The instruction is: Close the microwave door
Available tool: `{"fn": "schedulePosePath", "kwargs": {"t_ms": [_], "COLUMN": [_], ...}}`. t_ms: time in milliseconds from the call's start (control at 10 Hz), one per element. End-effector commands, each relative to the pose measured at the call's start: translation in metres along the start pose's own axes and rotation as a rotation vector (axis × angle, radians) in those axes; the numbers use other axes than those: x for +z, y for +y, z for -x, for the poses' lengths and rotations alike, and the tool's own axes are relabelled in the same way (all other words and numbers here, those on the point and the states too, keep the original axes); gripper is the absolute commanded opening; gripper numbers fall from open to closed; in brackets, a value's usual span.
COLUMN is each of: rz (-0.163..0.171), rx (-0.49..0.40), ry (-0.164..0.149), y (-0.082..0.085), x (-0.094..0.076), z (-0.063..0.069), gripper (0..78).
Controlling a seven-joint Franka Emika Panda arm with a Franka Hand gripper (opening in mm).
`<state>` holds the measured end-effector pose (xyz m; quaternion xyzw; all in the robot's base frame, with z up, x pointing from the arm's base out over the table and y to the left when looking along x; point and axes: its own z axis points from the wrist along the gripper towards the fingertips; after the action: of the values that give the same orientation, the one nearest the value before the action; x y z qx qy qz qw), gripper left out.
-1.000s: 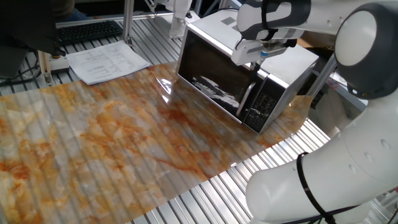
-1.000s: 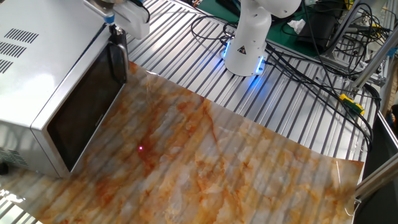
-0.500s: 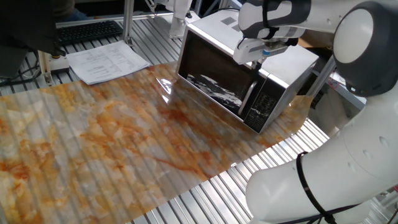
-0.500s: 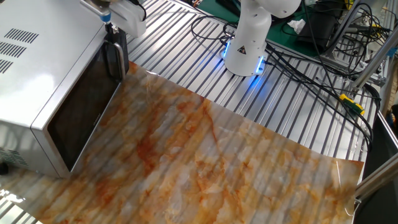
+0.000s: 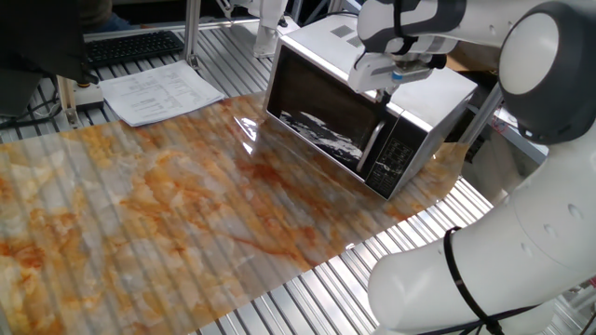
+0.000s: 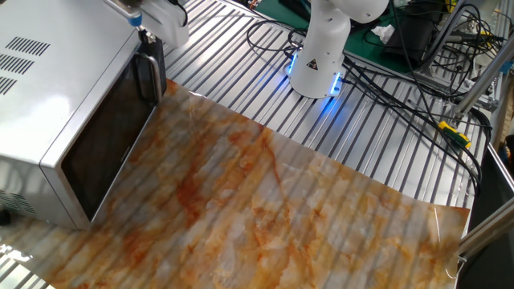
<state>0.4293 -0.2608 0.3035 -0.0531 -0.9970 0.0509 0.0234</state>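
Note:
The white microwave (image 5: 424, 93) stands at the far side of the marbled mat; it also shows in the other fixed view (image 6: 48, 72) at the left. The microwave door (image 5: 321, 116), with dark glass, lies flush against the front, its silver bar handle (image 5: 372, 149) next to the black button panel (image 5: 402, 154). The door also shows in the other fixed view (image 6: 108, 144). My gripper (image 5: 386, 82) hovers just above the microwave's top front edge, over the handle and panel. In the other fixed view the gripper (image 6: 144, 34) sits right above the panel (image 6: 150, 74). Its fingers are mostly hidden.
A marbled orange-grey mat (image 5: 186, 205) covers the slatted metal table. Papers (image 5: 158, 93) and a keyboard (image 5: 130, 45) lie at the far left. The arm's base (image 6: 321, 56) and many cables (image 6: 418, 72) are behind the mat.
My gripper has barely moved above the microwave's top front edge. The door has swung the last bit shut.

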Motion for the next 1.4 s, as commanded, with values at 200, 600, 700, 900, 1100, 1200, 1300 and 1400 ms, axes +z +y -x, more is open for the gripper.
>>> {"fn": "schedulePosePath", "kwargs": {"t_ms": [200,600,700,900,1100,1200,1300,1400], "rz": [0.050,0.059,0.065,0.072,0.081,0.078,0.079,0.079], "rx": [0.066,0.125,0.150,0.172,0.189,0.202,0.209,0.208], "ry": [-0.003,-0.004,-0.008,-0.012,-0.009,-0.007,-0.005,-0.003], "y": [0.030,0.065,0.078,0.089,0.093,0.094,0.093,0.092], "x": [-0.008,-0.009,-0.006,-0.004,-0.005,-0.005,-0.004,-0.003], "z": [-0.006,-0.005,-0.001,0.007,0.011,0.013,0.015,0.016], "gripper": [0.0,0.0,0.0,0.0,0.0,0.0,0.0,0.0]}}
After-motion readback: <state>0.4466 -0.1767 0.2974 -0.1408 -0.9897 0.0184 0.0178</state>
